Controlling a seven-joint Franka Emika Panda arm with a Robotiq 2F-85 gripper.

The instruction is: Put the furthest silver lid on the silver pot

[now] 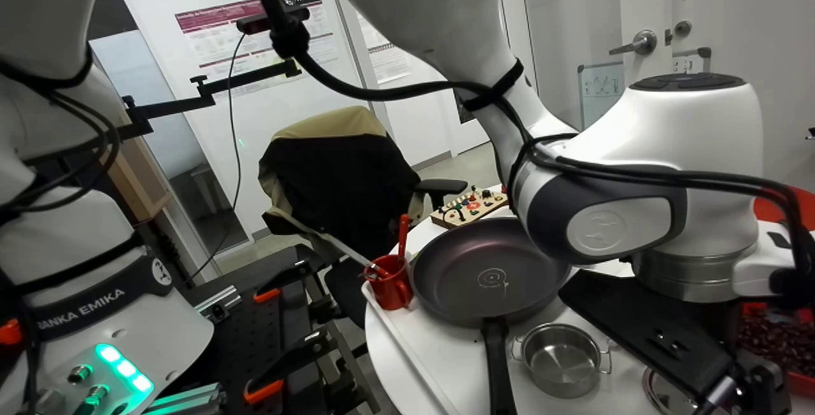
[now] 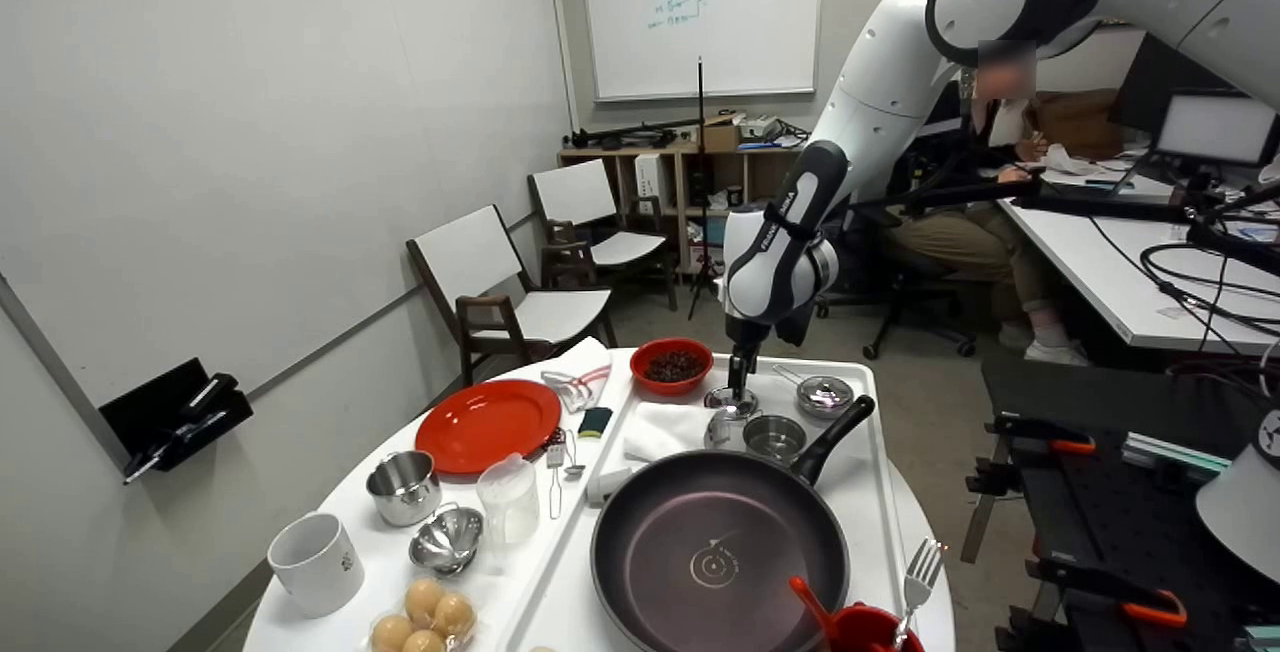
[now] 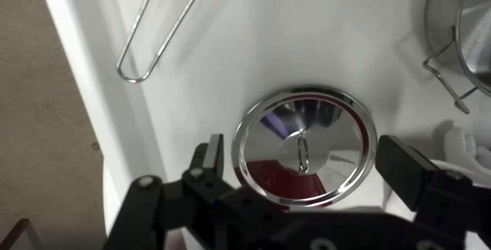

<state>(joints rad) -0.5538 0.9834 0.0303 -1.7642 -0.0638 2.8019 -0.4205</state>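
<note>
So, the gripper (image 3: 300,152) hangs spread wide over the silver lid (image 3: 264,146), holding nothing.
Silver pot (image 1: 566,387) sits beside the frying pan (image 2: 660,542); red bowl (image 2: 671,389) holds dark beans (image 2: 674,365); red mug (image 1: 389,294), 1 fork (image 2: 919,580).

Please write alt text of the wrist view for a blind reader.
The open gripper appears to straddle a silver lid lying on a white tray. A pot shows partly at upper right, a wire handle at upper left.

The lid (image 3: 295,152) is silver, reflecting dark red and violet. The pot (image 1: 566,384) is silver too, the claw (image 3: 300,150) black. The plate (image 2: 487,422) is red, the counter (image 2: 385,549) white.
</note>
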